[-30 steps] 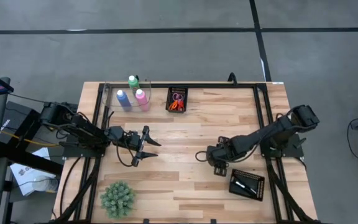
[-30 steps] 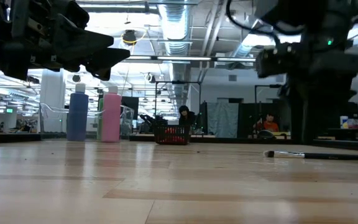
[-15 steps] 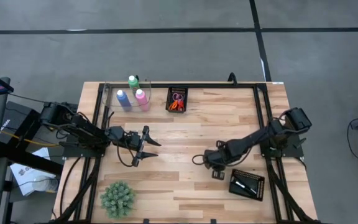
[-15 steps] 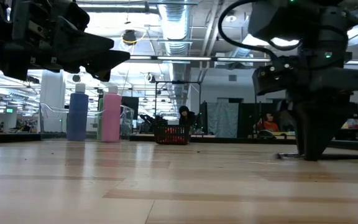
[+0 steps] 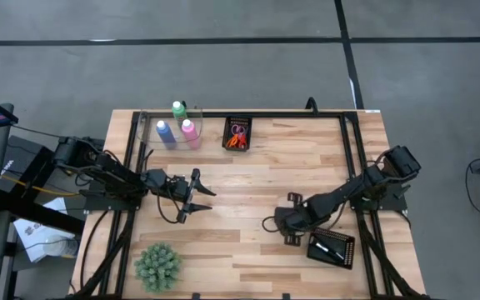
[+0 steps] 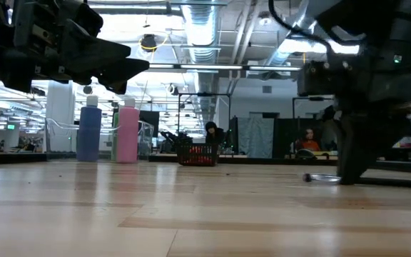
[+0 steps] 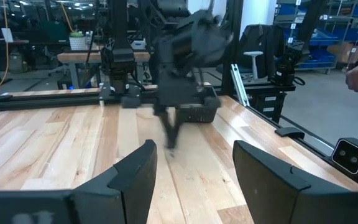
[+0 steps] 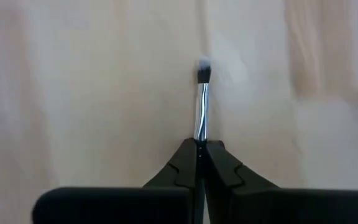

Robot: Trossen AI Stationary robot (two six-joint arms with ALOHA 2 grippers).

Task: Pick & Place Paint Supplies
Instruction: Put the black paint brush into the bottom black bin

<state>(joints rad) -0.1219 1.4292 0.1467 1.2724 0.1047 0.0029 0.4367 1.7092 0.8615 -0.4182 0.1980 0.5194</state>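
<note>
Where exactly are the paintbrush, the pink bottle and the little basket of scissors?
paintbrush (image 8: 202, 106): right wrist view, on the shiny metal part just below the bristles.
pink bottle (image 5: 189, 131): high view, on its pink body below the white cap.
basket of scissors (image 5: 238, 122): high view, on the black mesh rim.

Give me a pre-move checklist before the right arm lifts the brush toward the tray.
1. Right gripper shut on the brush: ok.
2. Brush off the table: not ok; in the low view it lies at table level.
3. Black mesh tray beside the right gripper: ok, close by.
4. Room in that tray: cannot tell; something dark already lies inside.
5. Left gripper clear of the path: ok, open, across the table.
</note>
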